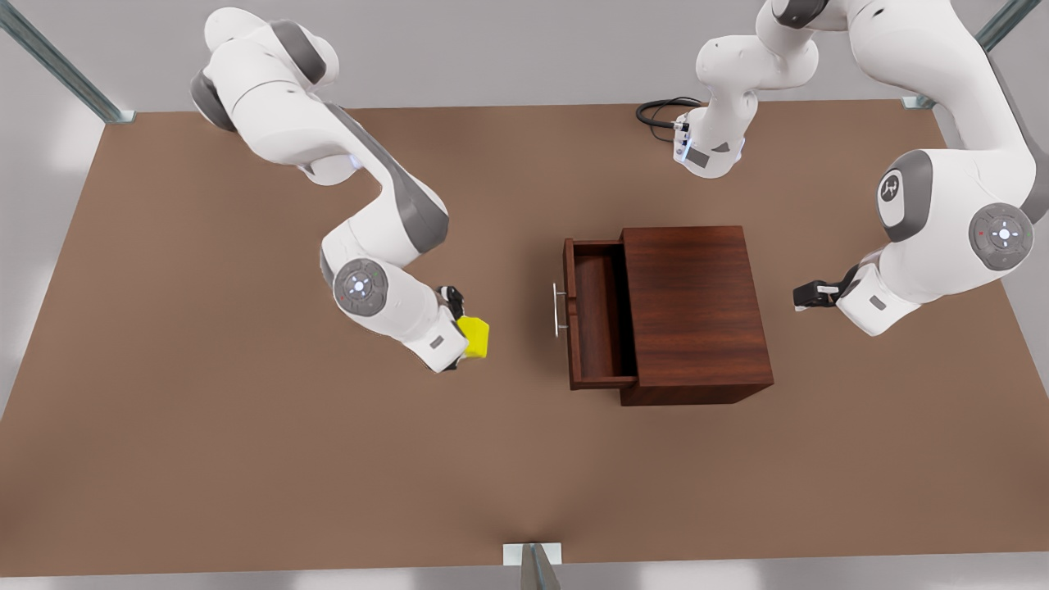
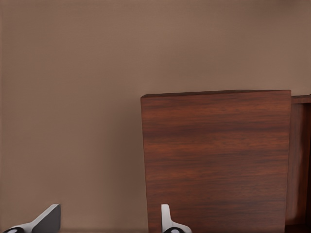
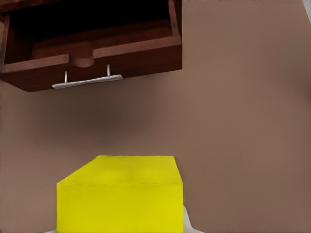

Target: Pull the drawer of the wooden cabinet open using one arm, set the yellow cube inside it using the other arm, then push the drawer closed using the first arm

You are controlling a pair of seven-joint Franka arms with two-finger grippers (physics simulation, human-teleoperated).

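Even, soft overhead light; faint diffuse shadows on the table [image 1: 246,459]; no glare; wrist views slightly blurred.

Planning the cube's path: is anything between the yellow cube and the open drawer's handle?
No. In the front view, only bare brown table separates the small yellow cube, held by the right gripper, from the drawer's thin silver bar handle.
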